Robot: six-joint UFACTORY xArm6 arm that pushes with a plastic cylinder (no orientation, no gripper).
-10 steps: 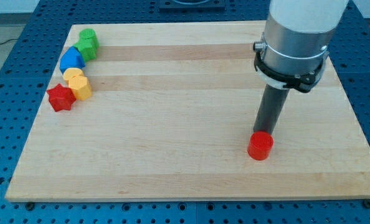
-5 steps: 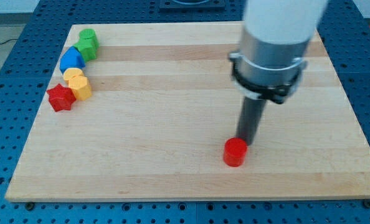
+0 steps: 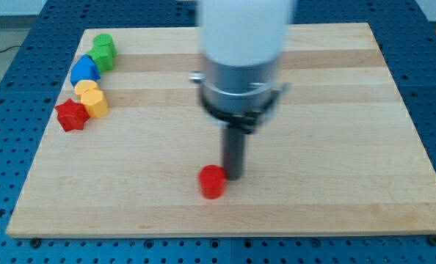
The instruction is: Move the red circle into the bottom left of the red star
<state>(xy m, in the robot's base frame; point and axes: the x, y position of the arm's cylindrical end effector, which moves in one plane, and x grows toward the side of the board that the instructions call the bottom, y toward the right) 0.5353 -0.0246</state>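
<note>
The red circle (image 3: pixel 212 181) sits near the bottom middle of the wooden board. My tip (image 3: pixel 232 176) touches its right side, just above and to the right of it. The red star (image 3: pixel 71 115) lies at the view's left edge of the board, far to the left of the circle. The arm's large grey and white body rises above the rod and hides part of the board's middle.
A yellow block (image 3: pixel 92 98) touches the red star's upper right. Above it lie a blue block (image 3: pixel 85 71) and a green block (image 3: pixel 103 50), in a column along the board's left edge. The board (image 3: pixel 335 205) rests on a blue perforated table.
My tip and the red circle have moved left along the bottom of the board, and slightly down. The blocks at the left have not moved.
</note>
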